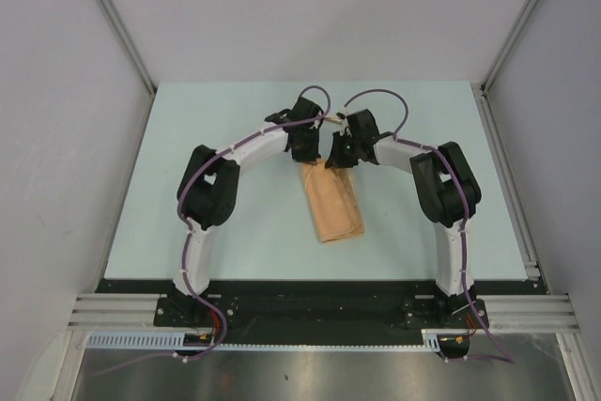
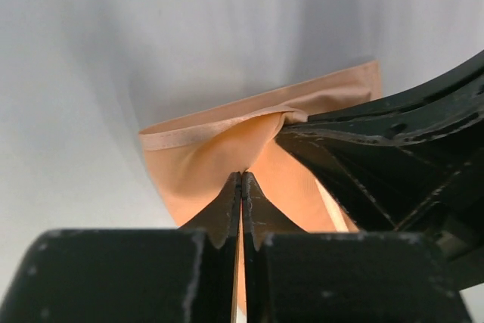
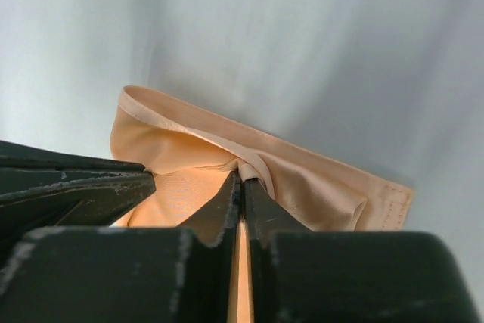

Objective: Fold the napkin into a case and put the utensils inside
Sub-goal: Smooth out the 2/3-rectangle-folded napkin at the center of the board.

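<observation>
On the pale table [image 1: 188, 185], my left pincer [image 2: 241, 177] and right pincer [image 3: 242, 178] clamp the folded peach-orange cloth napkin [image 1: 332, 206], apparently still unfilled.

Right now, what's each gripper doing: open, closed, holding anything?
Left gripper: closed, pinching the napkin.
Right gripper: closed, pinching the same napkin.

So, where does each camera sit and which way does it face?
Top external: above, behind the bases, looking down at the table; left arm and right arm show.
Left wrist: on the left arm, looking past the left tool, shut on the napkin.
Right wrist: mirrored, past the right tool, shut likewise.
Shared: both wrist views show the napkin's hem.
</observation>
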### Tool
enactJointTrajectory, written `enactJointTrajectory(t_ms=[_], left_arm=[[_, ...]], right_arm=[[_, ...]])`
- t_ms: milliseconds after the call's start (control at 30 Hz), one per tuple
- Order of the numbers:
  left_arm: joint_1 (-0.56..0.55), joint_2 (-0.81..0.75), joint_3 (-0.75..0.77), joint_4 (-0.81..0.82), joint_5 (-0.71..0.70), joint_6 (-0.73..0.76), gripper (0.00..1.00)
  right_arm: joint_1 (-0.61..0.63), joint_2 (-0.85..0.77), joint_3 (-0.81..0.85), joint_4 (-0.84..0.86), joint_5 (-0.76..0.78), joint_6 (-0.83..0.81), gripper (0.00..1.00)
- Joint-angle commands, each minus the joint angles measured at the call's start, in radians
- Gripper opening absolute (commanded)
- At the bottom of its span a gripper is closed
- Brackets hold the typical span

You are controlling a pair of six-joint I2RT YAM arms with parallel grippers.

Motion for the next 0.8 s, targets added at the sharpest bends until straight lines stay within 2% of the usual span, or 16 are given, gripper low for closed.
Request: enactJointTrajectory(t_ms=[0, 233, 400, 433, 500, 533, 600, 700, 733, 767], left_arm=[[-0.009, 0.036, 0.1, -0.004, 0.008, -0.022, 0.0], [-0.013, 0.065, 0.103, 0.066, 0.075, -0.118, 0.0], [-0.018, 0.064, 0.092, 0.099, 0.094, -0.134, 0.12], [-0.016, 0.061, 0.095, 0.097, 0.094, -0.132, 0.24], [-0.018, 0.022, 0.086, 0.082, 0.087, -0.128, 0.37], [-0.018, -0.002, 0.076, 0.083, 0.078, -0.114, 0.46], [-0.018, -0.083, 0.015, 0.096, 0.032, -0.106, 0.55], [-0.018, -0.171, -0.073, 0.102, -0.023, -0.069, 0.56], [-0.016, -0.183, -0.096, 0.099, -0.061, -0.057, 0.56], [-0.016, -0.195, -0.119, 0.1, -0.072, -0.054, 0.55]], right_arm=[[-0.016, 0.012, 0.061, 0.044, 0.005, 0.004, 0.01], [-0.058, 0.02, 0.047, 0.096, 0.014, 0.096, 0.0], [-0.075, 0.023, 0.032, 0.151, 0.019, 0.123, 0.0], [-0.082, 0.031, 0.035, 0.15, -0.004, 0.116, 0.04], [-0.085, 0.025, 0.031, 0.147, -0.009, 0.104, 0.11], [-0.085, 0.014, 0.026, 0.138, -0.01, 0.092, 0.19], [-0.09, 0.003, 0.031, 0.093, -0.016, 0.081, 0.24], [-0.09, -0.041, 0.026, 0.035, -0.03, 0.075, 0.36], [-0.09, -0.058, 0.008, 0.012, -0.021, 0.075, 0.47], [-0.088, -0.098, 0.001, 0.001, -0.018, 0.072, 0.51]])
